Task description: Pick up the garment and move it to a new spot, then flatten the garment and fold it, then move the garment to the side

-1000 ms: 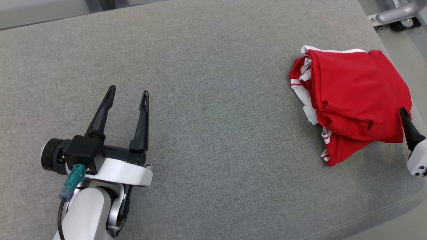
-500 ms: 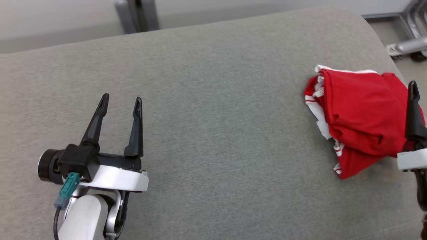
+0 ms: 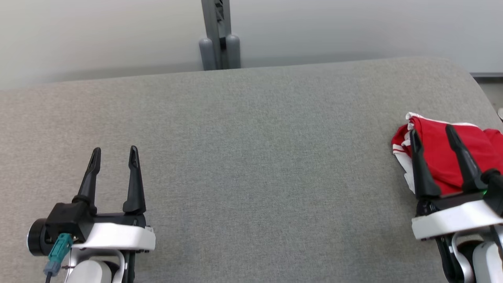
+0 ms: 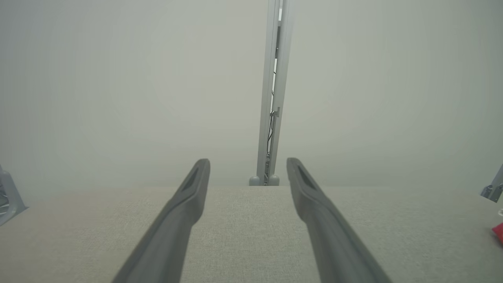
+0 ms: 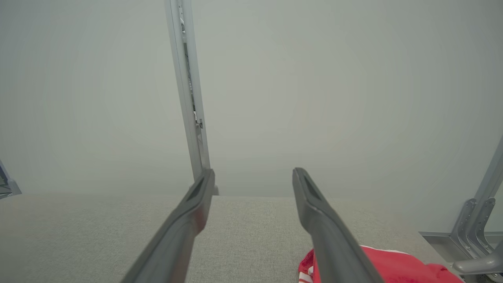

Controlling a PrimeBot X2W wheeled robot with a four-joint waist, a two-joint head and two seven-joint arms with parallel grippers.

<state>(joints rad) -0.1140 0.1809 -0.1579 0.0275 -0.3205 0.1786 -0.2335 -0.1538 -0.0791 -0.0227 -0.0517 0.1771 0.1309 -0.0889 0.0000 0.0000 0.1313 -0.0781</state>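
**Garment looks folded and set aside: back off clean**

Head view: the red garment [image 3: 438,157] lies mid-right on the grey cushion [image 3: 255,157], and my right gripper [image 3: 430,129] is spread, empty.
Left wrist view: my left gripper [image 4: 247,161] is spread, empty.
Right wrist view: the garment is lower right, so I'd lift straight and avoid snagging the folds.

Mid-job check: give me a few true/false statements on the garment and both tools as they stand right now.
1. The red garment lies loosely bundled at the right end of the grey cushion. True.
2. The right tool is shut on the garment. False: its jaws stand open and grip nothing.
3. The left tool is open and empty. True.
4. The left tool touches the garment. False: it is over the cushion's left end, with bare cushion between them.
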